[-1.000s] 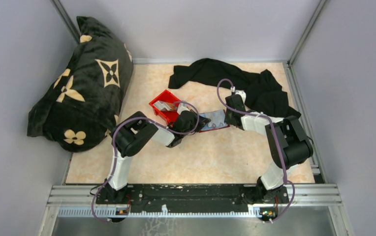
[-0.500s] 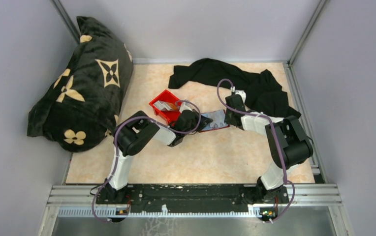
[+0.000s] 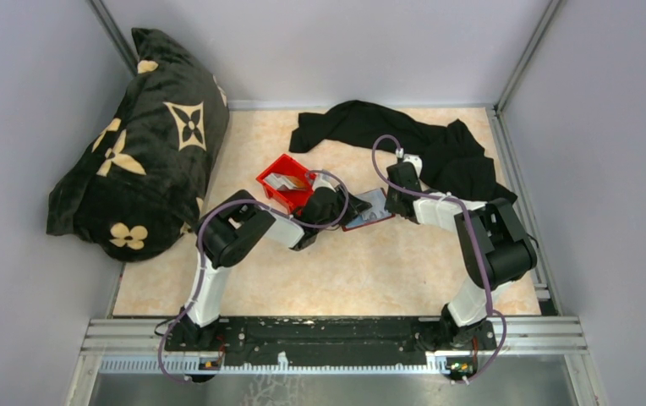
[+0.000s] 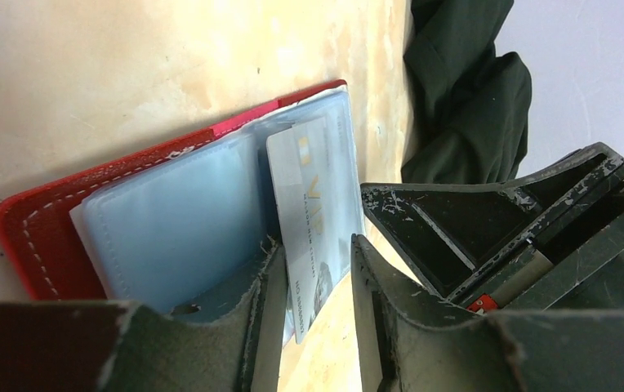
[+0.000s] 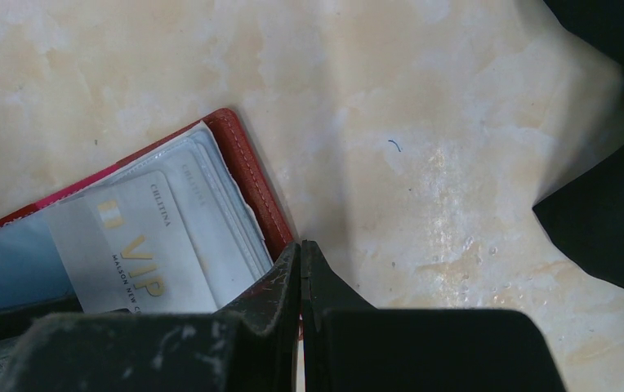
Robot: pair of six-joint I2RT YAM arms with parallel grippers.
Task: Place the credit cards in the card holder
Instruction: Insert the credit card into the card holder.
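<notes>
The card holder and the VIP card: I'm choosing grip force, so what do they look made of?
The dark red folding card holder looks like leather or imitation, with pale stitching along its edge; its inner sleeves look like clear, glossy plastic. The pale grey VIP card appears rigid, smooth plastic.

The card holder [image 4: 39, 237] looks like stitched red leather with glossy clear plastic pockets; the table [image 5: 423, 106] is smooth, marbled.

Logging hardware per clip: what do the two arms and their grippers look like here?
Both arms match: white links joined by bulky black joint housings, with a purple cable looping along each, left arm and right arm. The left gripper and right gripper have angular black fingers, heavily scuffed with pale scratches. A small red mark shows on one black part in the left wrist view.
</notes>
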